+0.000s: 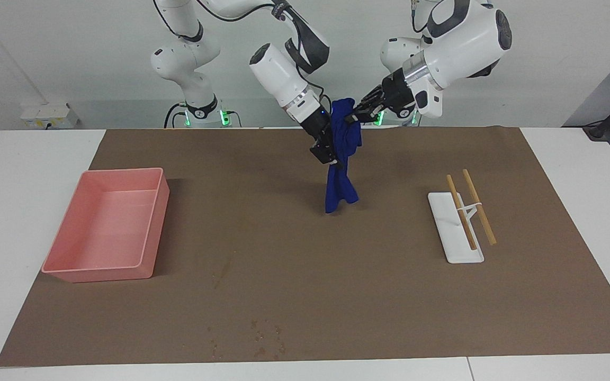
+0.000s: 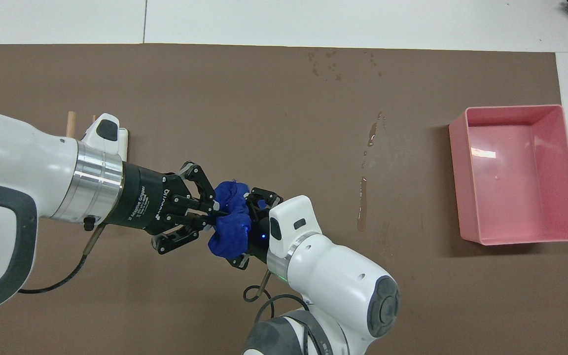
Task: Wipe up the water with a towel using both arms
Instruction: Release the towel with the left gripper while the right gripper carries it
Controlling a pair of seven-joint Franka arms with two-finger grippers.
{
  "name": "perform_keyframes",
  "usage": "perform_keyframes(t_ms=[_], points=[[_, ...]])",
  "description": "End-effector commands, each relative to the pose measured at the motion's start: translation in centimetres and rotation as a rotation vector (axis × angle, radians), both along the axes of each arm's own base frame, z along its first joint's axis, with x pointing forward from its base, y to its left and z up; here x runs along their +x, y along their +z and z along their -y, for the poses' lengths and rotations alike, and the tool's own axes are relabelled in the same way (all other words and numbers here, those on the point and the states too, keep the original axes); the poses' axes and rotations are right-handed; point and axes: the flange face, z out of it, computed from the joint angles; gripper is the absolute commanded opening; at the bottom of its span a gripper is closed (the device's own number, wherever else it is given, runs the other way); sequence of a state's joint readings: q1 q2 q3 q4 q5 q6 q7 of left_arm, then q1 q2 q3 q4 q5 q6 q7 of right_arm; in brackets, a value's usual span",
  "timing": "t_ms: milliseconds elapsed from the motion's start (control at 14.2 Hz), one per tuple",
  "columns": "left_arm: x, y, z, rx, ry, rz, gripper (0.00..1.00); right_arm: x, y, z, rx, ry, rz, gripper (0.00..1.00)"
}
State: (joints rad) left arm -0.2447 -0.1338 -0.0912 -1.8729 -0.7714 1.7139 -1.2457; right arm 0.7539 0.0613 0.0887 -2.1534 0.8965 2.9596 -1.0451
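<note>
a white tabletop [image 1: 29, 174] carries a large brown mat [image 1: 294, 275] across most of its width. a plain pale wall [image 1: 72, 58] rises at the robots' end, with a white socket box [image 1: 48, 115] low against it.

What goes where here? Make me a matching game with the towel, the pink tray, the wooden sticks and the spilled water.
1 towel
2 pink tray
3 wooden sticks
4 water drops

A on a white rest, toward the left arm's end
B hanging from the left tool
C near the edge of the mat farthest from the robots
D toward the right arm's end

Pairs: 1-B, 2-D, 3-A, 4-C
</note>
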Motion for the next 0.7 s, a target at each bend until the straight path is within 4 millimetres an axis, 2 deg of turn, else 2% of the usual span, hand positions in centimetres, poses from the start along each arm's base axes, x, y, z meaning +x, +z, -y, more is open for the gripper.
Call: perform_keyframes(t_ms=[0, 281, 491, 561, 632], points=[[-0.5, 0.2, -0.6, -0.02, 0.025, -0.001, 0.0, 0.1, 0.0, -0.4, 0.023, -0.024, -0.01, 0.0], [-0.2, 0.2, -1.3, -0.012, 0.017, 0.022, 0.0, 0.6, 0.1, 0.0, 0.013, -0.009, 0.006, 0.0], [0.4, 0.0, -2.4, 0.016, 0.033, 0.034, 0.0, 1.9, 0.0, 1.4, -0.014, 0.043, 0.003, 0.0], [0.6, -0.2, -2.7, 0.063, 0.01, 0.068, 0.17, 2.5, 0.3, 2.1, -0.017, 0.059, -0.017, 0.0], [0.8, -0.4, -2.9, 0.113, -0.002, 0.093, 0.89, 3.3, 0.6, 3.1, -0.019, 0.071, -0.043, 0.0]])
